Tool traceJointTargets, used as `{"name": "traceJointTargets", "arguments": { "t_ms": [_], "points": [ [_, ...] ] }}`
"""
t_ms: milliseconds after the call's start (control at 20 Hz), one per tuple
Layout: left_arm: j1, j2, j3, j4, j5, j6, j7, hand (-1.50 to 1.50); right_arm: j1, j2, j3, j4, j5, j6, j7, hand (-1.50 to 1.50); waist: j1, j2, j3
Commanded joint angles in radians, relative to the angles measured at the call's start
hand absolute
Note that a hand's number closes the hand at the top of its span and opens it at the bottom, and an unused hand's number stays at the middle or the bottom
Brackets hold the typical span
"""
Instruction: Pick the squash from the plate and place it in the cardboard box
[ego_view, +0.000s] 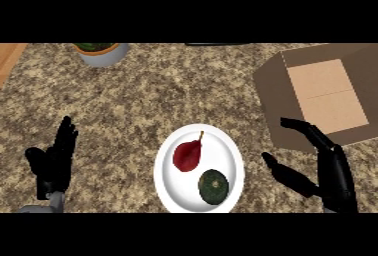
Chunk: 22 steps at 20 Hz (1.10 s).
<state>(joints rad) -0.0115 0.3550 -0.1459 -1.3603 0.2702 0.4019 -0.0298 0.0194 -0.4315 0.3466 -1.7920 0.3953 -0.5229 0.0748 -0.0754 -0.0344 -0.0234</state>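
A dark green squash lies on the lower right part of a white plate at the centre front of the counter. A red pear-shaped fruit with a stem lies beside it on the plate's upper left. An open cardboard box sits at the right rear. My right hand is open just right of the plate, fingers curving left at the box's near edge, thumb pointing at the plate. At the lower left my left hand rests open with fingers up. Neither hand touches anything.
A grey pot holding a green plant stands at the rear left. A wooden strip runs along the counter's left edge. Speckled counter stretches between the plate, the pot and the box.
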Motion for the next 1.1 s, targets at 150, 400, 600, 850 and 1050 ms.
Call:
{"name": "traceJointTargets", "arguments": {
  "t_ms": [150, 400, 600, 850, 1050],
  "points": [
    [0.036, 0.000, -0.008, -0.017, -0.004, -0.003, 0.003, 0.00, 0.246, -0.099, 0.093, -0.187, 0.296, 0.051, 0.326, -1.50, 0.010, 0.015, 0.014],
    [-0.044, 0.000, -0.008, 0.026, -0.015, -0.015, 0.025, 0.00, 0.277, -0.092, 0.142, -0.437, 0.395, 0.238, 0.643, -1.50, 0.030, 0.029, 0.015],
    [-0.034, -0.010, -0.034, -0.001, -0.033, -0.016, 0.027, 0.00, 0.214, -0.081, 0.220, -0.548, 0.483, 0.459, 0.890, -1.50, 0.072, 0.032, 0.017],
    [-0.116, -0.019, -0.017, 0.068, -0.038, -0.032, 0.037, 0.00, 0.028, 0.084, 0.375, -0.540, 0.549, 0.676, 1.156, -1.50, 0.084, 0.037, 0.018],
    [-0.096, 0.006, 0.004, 0.042, -0.014, -0.069, 0.049, 0.00, -0.035, 0.188, 0.397, -0.481, 0.543, 0.801, 1.279, -1.50, 0.091, 0.035, 0.019]
  ]
}}
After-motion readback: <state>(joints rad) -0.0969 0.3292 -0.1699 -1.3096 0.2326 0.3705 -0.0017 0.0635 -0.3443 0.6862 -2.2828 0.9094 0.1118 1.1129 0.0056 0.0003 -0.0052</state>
